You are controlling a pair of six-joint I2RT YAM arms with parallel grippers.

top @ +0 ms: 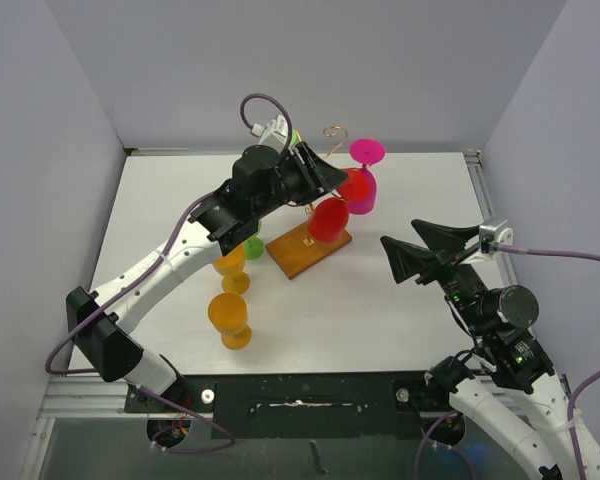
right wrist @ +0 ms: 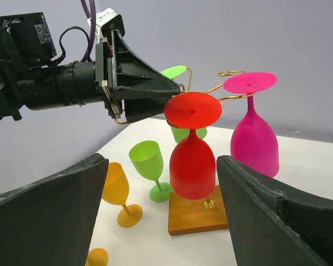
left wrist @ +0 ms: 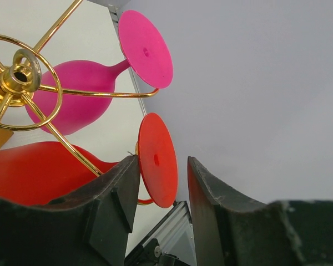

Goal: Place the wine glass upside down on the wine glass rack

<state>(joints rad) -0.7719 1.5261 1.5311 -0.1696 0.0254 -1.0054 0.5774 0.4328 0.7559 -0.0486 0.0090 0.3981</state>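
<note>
**Left arm at the rack, right arm standing off.** The left gripper [top: 332,178] was raised level with the top of the rack [top: 302,255], its jaws spread. The red glass [right wrist: 192,163] hung upside down from one gold wire arm of the rack, with its bowl just above the wooden base and its foot uppermost. In the left wrist view the disc foot stood at a slant between the two fingers. Whether either finger touched it could not be told.

A pink glass [right wrist: 254,144] hung inverted on the rack's neighbouring arm, and a green glass [right wrist: 175,72] hung on the far side of the rack. On the table [top: 390,320], left of the rack, a second green glass [right wrist: 150,163] and two orange glasses [top: 230,315] stood upright. The right gripper [top: 398,232] was well to the right of the rack, jaws wide apart and holding nothing.
</note>
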